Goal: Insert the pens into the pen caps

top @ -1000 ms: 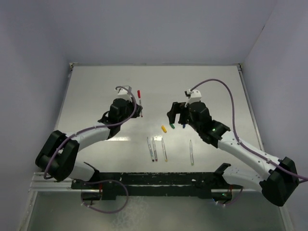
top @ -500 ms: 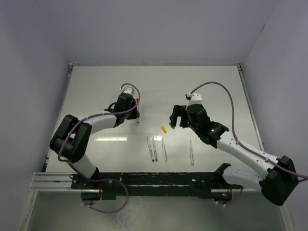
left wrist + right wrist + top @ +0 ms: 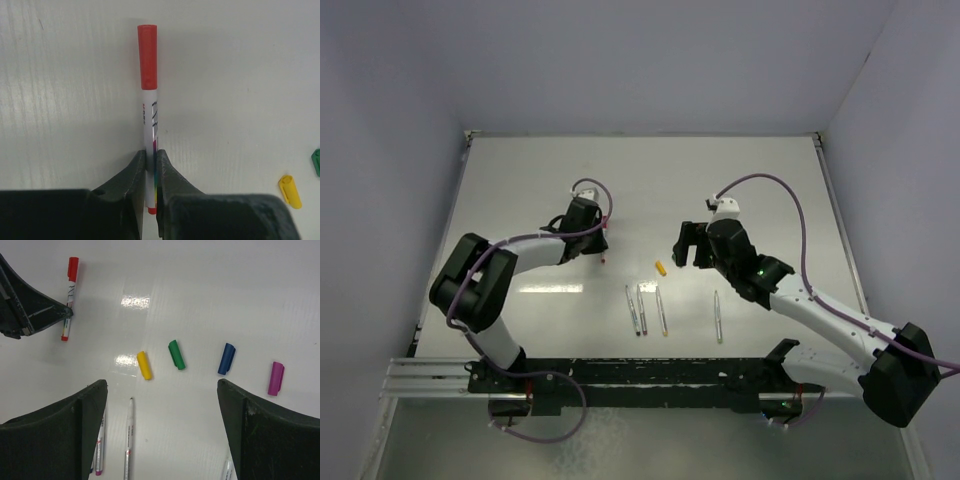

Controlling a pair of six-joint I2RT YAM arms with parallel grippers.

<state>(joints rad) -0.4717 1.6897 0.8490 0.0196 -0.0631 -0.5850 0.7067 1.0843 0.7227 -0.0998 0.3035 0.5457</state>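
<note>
My left gripper [image 3: 150,152] is shut on a white pen [image 3: 150,115] that has the red cap [image 3: 147,50] on it, held low against the table. In the top view the left gripper [image 3: 604,240] is left of centre. My right gripper [image 3: 161,390] is open and empty above the loose caps: yellow [image 3: 144,365], green [image 3: 176,354], blue [image 3: 226,358] and purple [image 3: 276,378]. In the top view the right gripper [image 3: 688,245] hides all of them but the yellow cap [image 3: 661,268]. Three uncapped pens [image 3: 642,308] lie side by side and one pen [image 3: 717,316] lies apart.
The white table [image 3: 520,190] is walled on the left, back and right. The arm bases and a black rail [image 3: 620,380] run along the near edge. A purple cable [image 3: 800,215] loops over the right arm.
My left gripper has swung down and in with the red-capped pen, now low at the table. My right gripper has shifted slightly and now covers the green and blue caps in the top view.
</note>
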